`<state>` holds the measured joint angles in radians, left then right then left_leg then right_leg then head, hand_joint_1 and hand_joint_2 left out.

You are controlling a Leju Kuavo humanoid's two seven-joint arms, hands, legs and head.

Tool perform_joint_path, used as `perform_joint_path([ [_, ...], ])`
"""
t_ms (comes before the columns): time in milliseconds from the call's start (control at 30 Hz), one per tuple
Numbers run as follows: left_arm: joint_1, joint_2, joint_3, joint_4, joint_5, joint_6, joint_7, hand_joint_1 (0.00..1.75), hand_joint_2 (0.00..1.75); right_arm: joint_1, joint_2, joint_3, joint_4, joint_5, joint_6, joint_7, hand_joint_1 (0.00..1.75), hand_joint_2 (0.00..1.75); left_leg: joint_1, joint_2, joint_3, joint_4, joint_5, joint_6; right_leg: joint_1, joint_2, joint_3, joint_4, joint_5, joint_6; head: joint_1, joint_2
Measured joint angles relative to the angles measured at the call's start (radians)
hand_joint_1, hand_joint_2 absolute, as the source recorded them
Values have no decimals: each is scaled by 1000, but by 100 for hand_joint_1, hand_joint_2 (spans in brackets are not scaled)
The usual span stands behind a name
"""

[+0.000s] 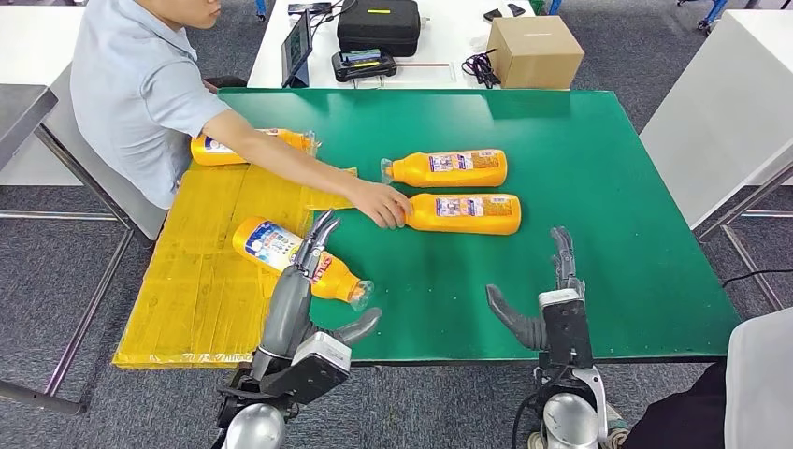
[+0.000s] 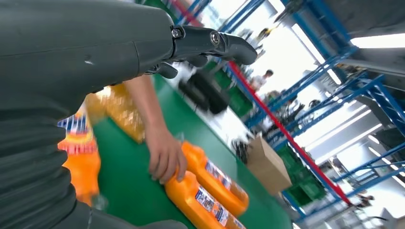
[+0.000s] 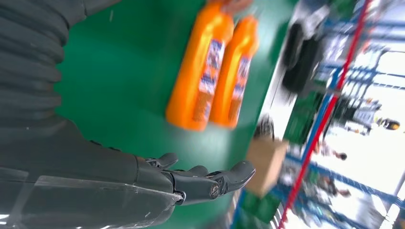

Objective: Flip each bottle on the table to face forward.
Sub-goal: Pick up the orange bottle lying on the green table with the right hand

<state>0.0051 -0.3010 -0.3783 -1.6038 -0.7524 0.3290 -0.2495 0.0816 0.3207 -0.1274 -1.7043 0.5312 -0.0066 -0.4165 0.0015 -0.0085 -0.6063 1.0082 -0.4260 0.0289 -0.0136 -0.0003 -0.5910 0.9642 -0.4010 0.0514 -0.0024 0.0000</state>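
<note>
The left robot hand (image 1: 301, 281) is released above the near-left bottle (image 1: 297, 258); the right robot hand (image 1: 552, 299) is released over bare bench (image 1: 608, 187). A collision is risked because a person's hand (image 1: 382, 203) is placed on the centre bottle (image 1: 463, 213).

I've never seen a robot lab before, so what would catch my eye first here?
Bright orange bottles lie on their sides on a green table. A person's hand rests on the cap end of the nearer middle bottle. The robot's left hand reaches over another bottle by the yellow mat.
</note>
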Motion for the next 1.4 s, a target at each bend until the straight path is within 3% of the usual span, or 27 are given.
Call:
perform_joint_path([
  [200, 2, -7, 22, 30, 96, -31, 2, 0, 175, 11, -6, 73, -35, 350, -123, 31, 0, 175, 0, 0, 0, 0, 0, 0, 0, 0, 0, 0, 0, 0, 0, 0],
  [333, -1, -9, 24, 57, 147, -47, 0, 0, 175, 5, -50, 137, -35, 573, -173, 105, 0, 175, 0, 0, 0, 0, 0, 0, 0, 0, 0, 0, 0, 0, 0, 0],
  [467, -6, -9, 24, 80, 199, -64, 20, 0, 175, -12, -105, 189, -6, 689, -171, 166, 0, 175, 0, 0, 0, 0, 0, 0, 0, 0, 0, 0, 0, 0, 0, 0],
  [733, -10, -10, 24, 101, 234, -75, 36, 0, 175, -27, -166, 242, 48, 726, -158, 195, 0, 175, 0, 0, 0, 0, 0, 0, 0, 0, 0, 0, 0, 0, 0, 0],
  [1033, -16, -12, 29, 122, 329, -157, 115, 0, 175, -75, -205, 257, 180, 710, -42, 295, 0, 175, 0, 0, 0, 0, 0, 0, 0, 0, 0, 0, 0, 0, 0, 0],
  [1400, -21, -12, 31, 144, 354, -184, 142, 0, 175, -132, -229, 215, 275, 832, -48, 386, 0, 175, 0, 0, 0, 0, 0, 0, 0, 0, 0, 0, 0, 0, 0, 0],
])
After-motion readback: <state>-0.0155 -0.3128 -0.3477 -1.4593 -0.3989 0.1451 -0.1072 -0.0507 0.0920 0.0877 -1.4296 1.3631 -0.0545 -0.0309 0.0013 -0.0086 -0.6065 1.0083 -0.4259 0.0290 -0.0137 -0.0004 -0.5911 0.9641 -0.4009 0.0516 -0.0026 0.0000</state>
